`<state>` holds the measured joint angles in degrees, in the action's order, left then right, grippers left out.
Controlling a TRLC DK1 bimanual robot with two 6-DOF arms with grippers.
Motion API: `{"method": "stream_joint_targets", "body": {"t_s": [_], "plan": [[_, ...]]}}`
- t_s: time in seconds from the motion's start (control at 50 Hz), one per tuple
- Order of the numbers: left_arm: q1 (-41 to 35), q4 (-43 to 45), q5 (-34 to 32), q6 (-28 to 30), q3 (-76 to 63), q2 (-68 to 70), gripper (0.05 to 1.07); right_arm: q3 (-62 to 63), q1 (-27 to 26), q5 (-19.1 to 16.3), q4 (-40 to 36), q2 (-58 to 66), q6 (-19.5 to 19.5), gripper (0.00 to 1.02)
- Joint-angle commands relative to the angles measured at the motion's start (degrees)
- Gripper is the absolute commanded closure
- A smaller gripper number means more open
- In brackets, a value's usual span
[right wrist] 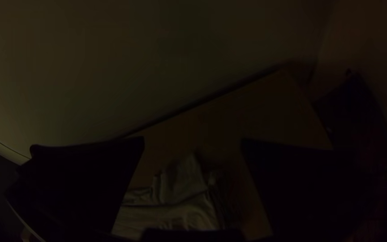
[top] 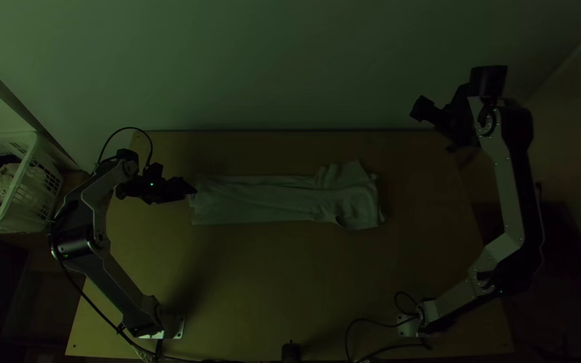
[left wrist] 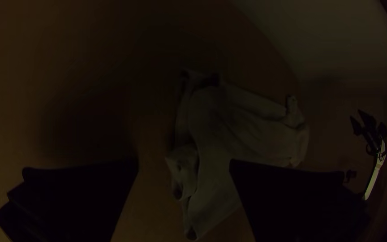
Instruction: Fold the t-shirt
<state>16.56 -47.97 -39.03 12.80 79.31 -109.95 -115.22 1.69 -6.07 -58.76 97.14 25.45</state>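
Observation:
The pale t-shirt [top: 263, 199] lies as a long narrow folded strip across the table, its wider, rumpled end at the right. At its left end is my left gripper [top: 188, 188]; in the left wrist view the left gripper [left wrist: 183, 168] is open, the shirt's layered end [left wrist: 211, 143] beyond and partly between its fingers. My right gripper [top: 419, 111] is up at the right, beyond the table's far edge and away from the cloth. The right wrist view has the right gripper [right wrist: 192, 145] open, with the shirt's rumpled end [right wrist: 175, 192] lower down on the table.
A white basket [top: 35, 168] with cloth in it stands left of the table [top: 250, 289]. A wall [top: 290, 67] rises behind the far edge. Cables run by both arm bases, and a small dark object [top: 291, 352] is at the near edge.

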Motion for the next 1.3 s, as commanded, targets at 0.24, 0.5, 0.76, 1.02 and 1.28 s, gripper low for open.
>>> {"method": "stream_joint_targets", "body": {"t_s": [0.24,0.5,0.76,1.02,1.28], "plan": [[-10.8,7.5,-1.1,-9.7,-5.6,-2.5,0.09,1.6,0.1,-0.3,0.1,-3.5,-0.1,0.04],[-17.4,14.5,3.9,-20.4,-7.0,-2.4,0.11,4.4,0.8,-0.3,0.1,-4.9,-0.1,0.04],[-21.8,16.2,16.8,-22.5,-10.6,1.7,1.05,9.0,0.9,-0.4,0.1,-7.1,0.0,0.04],[-15.0,11.4,18.2,-19.8,-9.9,8.3,1.05,14.4,0.9,-0.3,2.9,-10.0,-0.1,0.04],[-0.8,2.1,18.6,-9.6,-5.7,10.7,1.05,19.2,0.9,-0.3,9.0,-13.9,-1.7,0.04]]}}
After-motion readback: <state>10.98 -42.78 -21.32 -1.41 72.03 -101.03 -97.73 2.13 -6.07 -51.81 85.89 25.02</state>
